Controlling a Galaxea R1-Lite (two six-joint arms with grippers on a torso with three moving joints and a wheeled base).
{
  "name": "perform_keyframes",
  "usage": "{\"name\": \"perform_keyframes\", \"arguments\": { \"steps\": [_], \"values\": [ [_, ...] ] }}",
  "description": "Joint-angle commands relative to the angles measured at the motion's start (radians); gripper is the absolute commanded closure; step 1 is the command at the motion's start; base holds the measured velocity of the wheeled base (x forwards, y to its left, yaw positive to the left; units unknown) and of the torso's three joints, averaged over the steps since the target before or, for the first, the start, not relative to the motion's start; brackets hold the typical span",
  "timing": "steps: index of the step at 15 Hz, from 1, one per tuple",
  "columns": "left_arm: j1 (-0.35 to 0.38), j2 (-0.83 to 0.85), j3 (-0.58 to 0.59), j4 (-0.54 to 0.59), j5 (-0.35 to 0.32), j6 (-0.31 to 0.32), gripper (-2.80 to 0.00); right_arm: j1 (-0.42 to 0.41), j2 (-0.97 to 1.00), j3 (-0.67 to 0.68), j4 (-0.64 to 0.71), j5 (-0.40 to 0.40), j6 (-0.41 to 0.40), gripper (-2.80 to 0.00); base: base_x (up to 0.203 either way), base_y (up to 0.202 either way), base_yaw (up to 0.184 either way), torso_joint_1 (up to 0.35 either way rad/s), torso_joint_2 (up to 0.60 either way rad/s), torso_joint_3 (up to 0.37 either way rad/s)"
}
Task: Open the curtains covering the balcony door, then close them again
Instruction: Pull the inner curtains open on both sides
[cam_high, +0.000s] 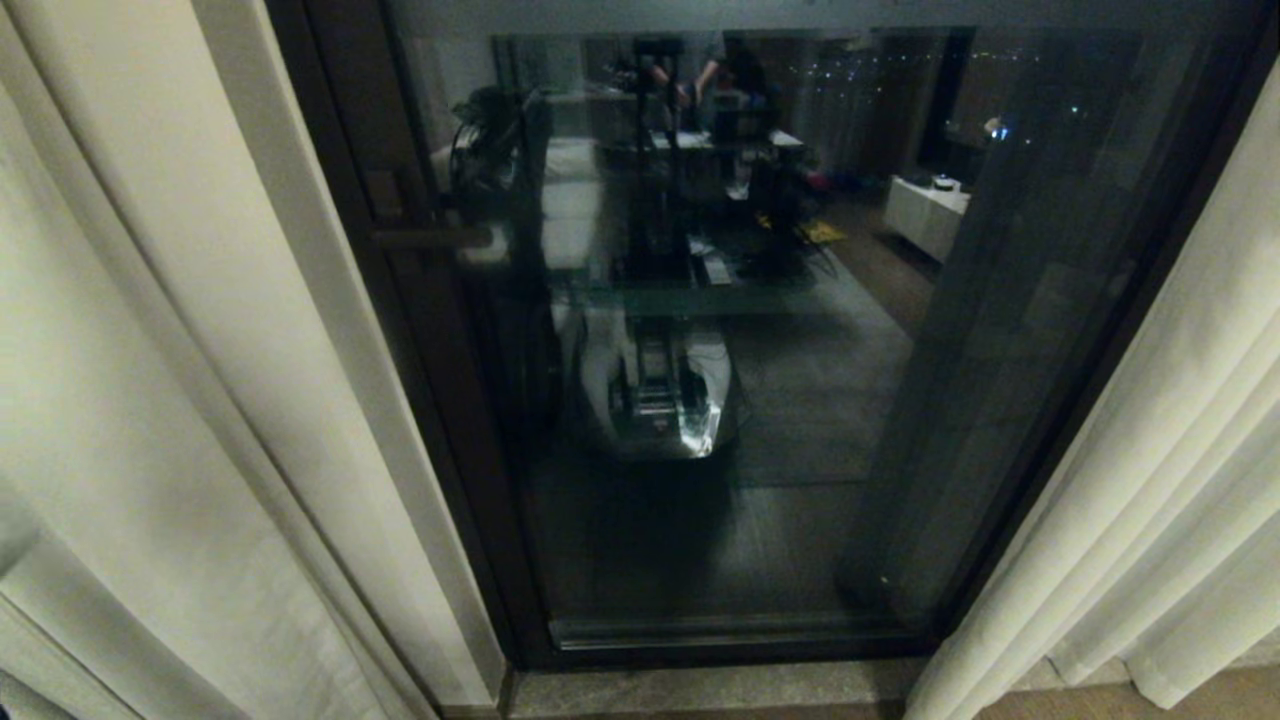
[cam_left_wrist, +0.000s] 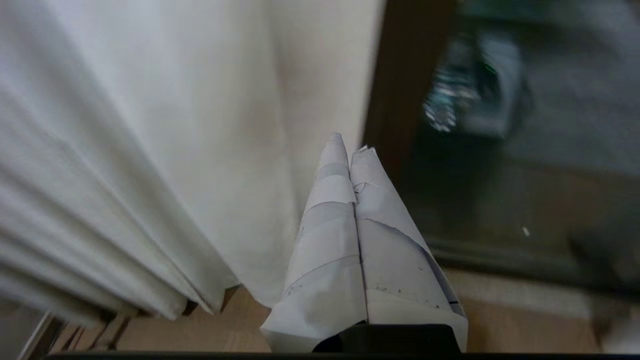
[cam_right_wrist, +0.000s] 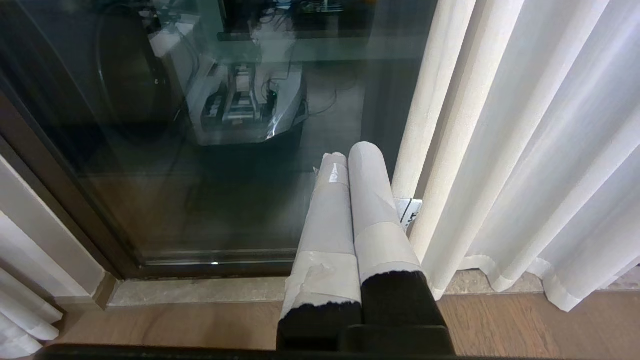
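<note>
Curtains (cam_high: 150, 350): 2 panels, parted | balcony door (cam_high: 700, 400): 1, uncovered | left gripper (cam_left_wrist: 350, 150), right gripper (cam_right_wrist: 350, 155): fingers clenched, empty

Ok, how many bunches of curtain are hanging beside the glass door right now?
2. One curtain bunch hangs on the left of the balcony door, the other curtain bunch on its right. The glass between them is uncovered. More fabric may hang outside the frame.

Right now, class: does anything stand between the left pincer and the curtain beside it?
Nothing visible does. The left pincer, shut and empty, points toward the cream curtain panel with only open air between them. The balcony door frame stands off to the side, not in the path.
</note>
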Motion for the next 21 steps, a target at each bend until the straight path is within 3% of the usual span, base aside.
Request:
{"name": "perform_keyframes", "arguments": {
  "steps": [1,5,8,9,18,21],
  "values": [
    [-0.061,-0.126,0.079,-0.001,0.000,0.008,0.00,0.000,0.002,0.000,0.000,0.000,0.000,0.00,0.000,0.000,0.000,0.000,0.00,0.000],
    [-0.118,-0.284,0.295,-0.042,0.001,0.095,0.00,0.000,0.002,0.000,0.000,0.000,0.000,0.00,0.000,0.000,0.000,0.000,0.00,0.000],
    [-0.148,-0.295,0.442,-0.225,0.000,0.162,0.00,0.000,0.002,0.000,0.000,0.000,0.000,0.00,0.000,0.000,0.000,0.000,0.00,0.000],
    [-0.154,-0.299,0.454,-0.240,0.003,0.186,0.00,0.001,0.002,0.000,0.000,0.000,0.000,0.00,0.000,0.000,0.000,0.000,0.00,0.000],
    [-0.148,-0.389,0.454,-0.156,-0.001,0.184,0.00,0.001,0.002,0.000,0.000,0.000,0.000,0.00,0.000,0.000,0.000,0.000,0.00,0.000],
    [-0.080,-0.390,0.454,-0.161,-0.016,0.192,0.00,0.001,0.002,0.000,0.000,0.000,0.000,0.00,0.000,0.000,0.000,0.000,0.00,0.000]
  ]
}}
